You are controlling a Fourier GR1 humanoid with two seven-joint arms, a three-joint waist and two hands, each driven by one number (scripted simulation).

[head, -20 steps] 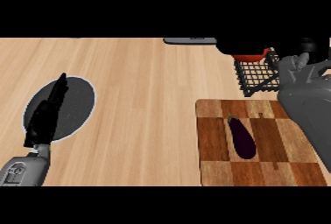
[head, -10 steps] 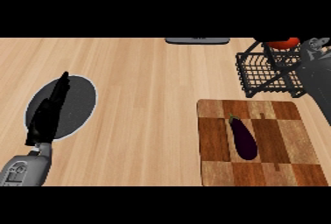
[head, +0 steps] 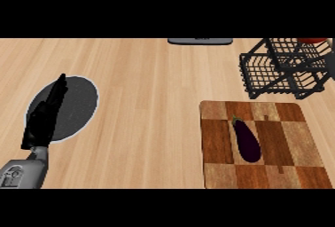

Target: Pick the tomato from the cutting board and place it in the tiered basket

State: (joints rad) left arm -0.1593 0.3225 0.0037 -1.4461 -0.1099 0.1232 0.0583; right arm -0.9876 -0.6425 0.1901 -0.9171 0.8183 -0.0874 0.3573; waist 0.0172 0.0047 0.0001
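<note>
The red tomato (head: 313, 40) shows as a sliver at the top right edge, inside the upper tier of the black wire tiered basket (head: 281, 71). The checkered wooden cutting board (head: 260, 144) lies at the lower right with only a dark purple eggplant (head: 247, 139) on it. My left hand (head: 44, 115) rests open at the left, fingers straight and pointing away, over a dark plate. My right hand is out of the picture.
A dark grey plate (head: 75, 106) with a pale rim lies at the left under my left hand. A grey object (head: 200, 41) sits at the counter's far edge, top centre. Bare wooden counter lies between plate and board.
My right hand, which held the tomato over the basket, has drawn away out of view. The tomato now stays in the basket's upper tier. The left hand has not moved.
</note>
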